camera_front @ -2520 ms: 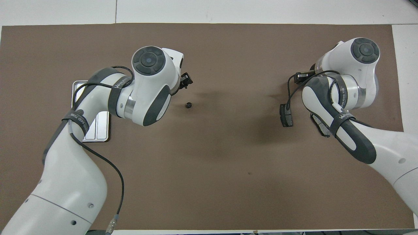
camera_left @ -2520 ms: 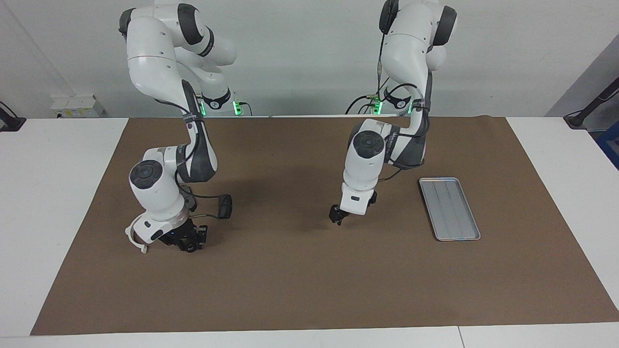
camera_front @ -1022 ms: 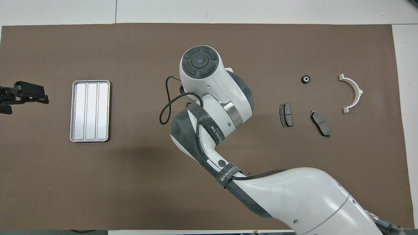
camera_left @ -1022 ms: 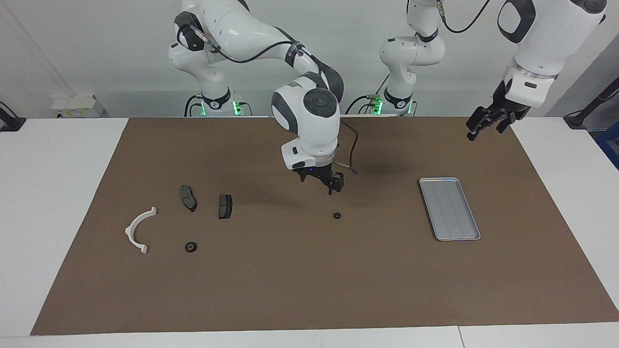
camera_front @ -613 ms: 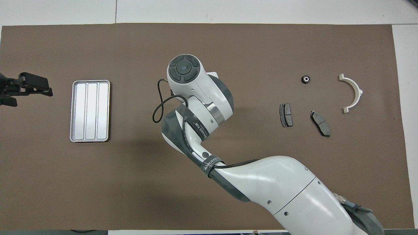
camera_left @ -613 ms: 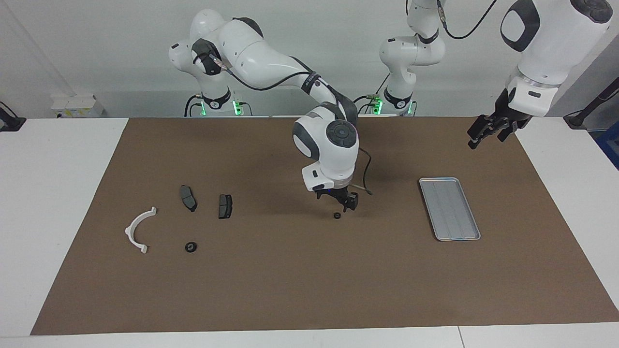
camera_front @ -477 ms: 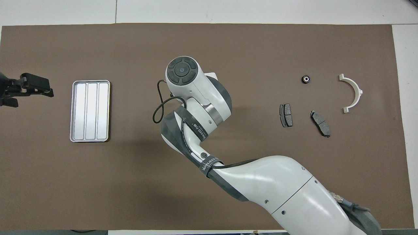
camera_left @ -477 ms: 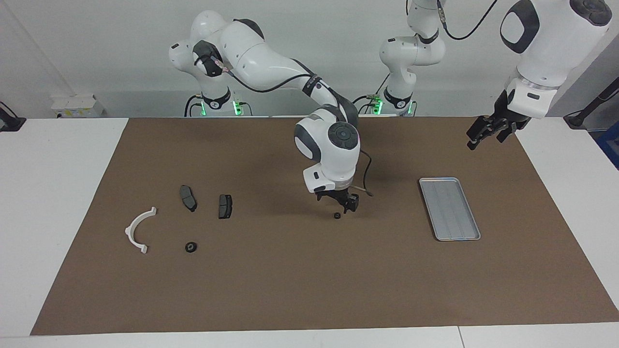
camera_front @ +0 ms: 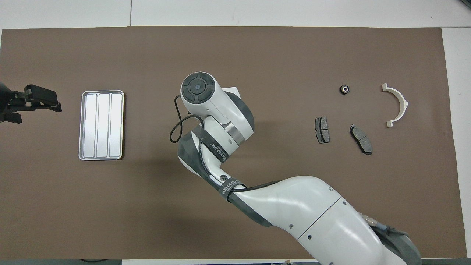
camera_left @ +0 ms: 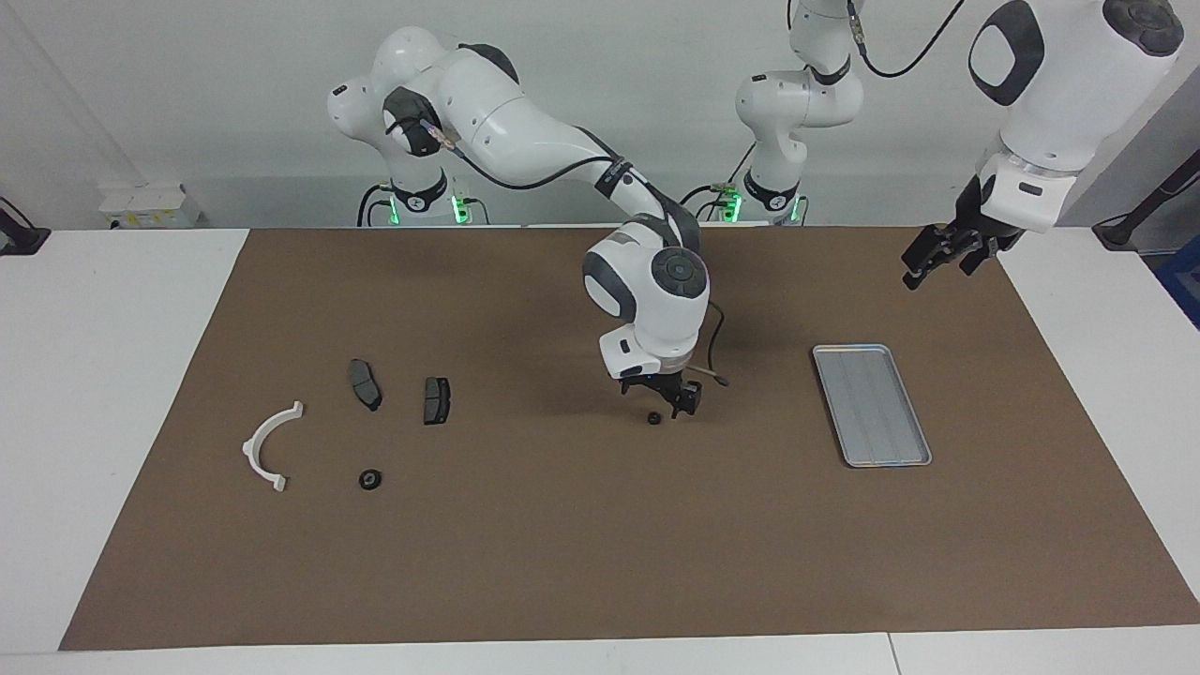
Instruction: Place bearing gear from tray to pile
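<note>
At the right arm's end of the mat (camera_left: 562,562) lay the pile (camera_left: 436,399): white bracket (camera_left: 270,445) closest to the mat's end, two dark pads (camera_left: 365,384) beside it and nearer the robots, all apart from each other. A small black ring gear (camera_left: 370,479) sat on the mat just beside the bracket and farther from the robots than the pads, touching nothing. The overhead view showed the same layout: bracket (camera_front: 397,105), pads (camera_front: 322,130), ring gear (camera_front: 344,88).

At mid-table the right gripper (camera_left: 670,408) was down low at the mat, pointing downward. A second gear (camera_left: 652,418) lay on the mat right at its tip, on the pile side. Contact couldn't be told but the gripper was open. Nothing showed as lifted. From above the right arm (camera_front: 217,117) covered both the gripper and this gear.

So this gear was on the bare mat between pile and tray, well apart from both.

The tray (camera_left: 871,404) lay flat toward the left arm's end, long side running away from the robots. It showed only its bare ridged floor (camera_front: 101,125).

The left gripper (camera_left: 937,255) hung high in the air over the mat's end past the tray, spread apart and holding nothing. The left arm was waiting. It showed at the overhead frame's edge too (camera_front: 36,101).
</note>
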Controlling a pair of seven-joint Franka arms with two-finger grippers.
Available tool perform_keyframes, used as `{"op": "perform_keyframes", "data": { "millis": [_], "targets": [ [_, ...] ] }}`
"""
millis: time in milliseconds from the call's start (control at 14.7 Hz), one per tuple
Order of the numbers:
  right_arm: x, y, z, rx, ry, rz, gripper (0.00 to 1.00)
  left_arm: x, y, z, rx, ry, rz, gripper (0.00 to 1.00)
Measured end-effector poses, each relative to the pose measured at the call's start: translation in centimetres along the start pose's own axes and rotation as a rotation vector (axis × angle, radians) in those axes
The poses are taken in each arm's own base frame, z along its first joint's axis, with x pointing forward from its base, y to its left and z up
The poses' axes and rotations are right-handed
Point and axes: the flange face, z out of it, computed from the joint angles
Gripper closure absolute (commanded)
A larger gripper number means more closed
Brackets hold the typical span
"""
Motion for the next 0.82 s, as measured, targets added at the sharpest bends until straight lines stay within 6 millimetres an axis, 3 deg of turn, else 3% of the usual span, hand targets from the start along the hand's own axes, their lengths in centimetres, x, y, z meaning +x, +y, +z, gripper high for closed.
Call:
{"op": "perform_keyframes", "data": {
  "millis": [272,477,613,817],
  "targets": [
    [0.0,-0.09,1.39,-0.012,0.011,0.0,0.05,-0.11,-0.22,-0.34,-0.001,0.006,0.01,0.0],
    [-0.1,-0.2,1.43,-0.007,0.012,0.022,0.19,-0.2,0.16,-0.36,-0.001,0.006,0.035,0.0],
    [-0.04,-0.46,1.2,0.018,0.02,0.025,0.36,-0.25,0.24,-0.38,-0.001,0.006,0.048,0.0],
    [-0.03,-0.55,1.13,0.025,0.022,0.026,0.46,-0.29,0.39,-0.39,-0.001,0.006,0.054,0.0]
  ]
}}
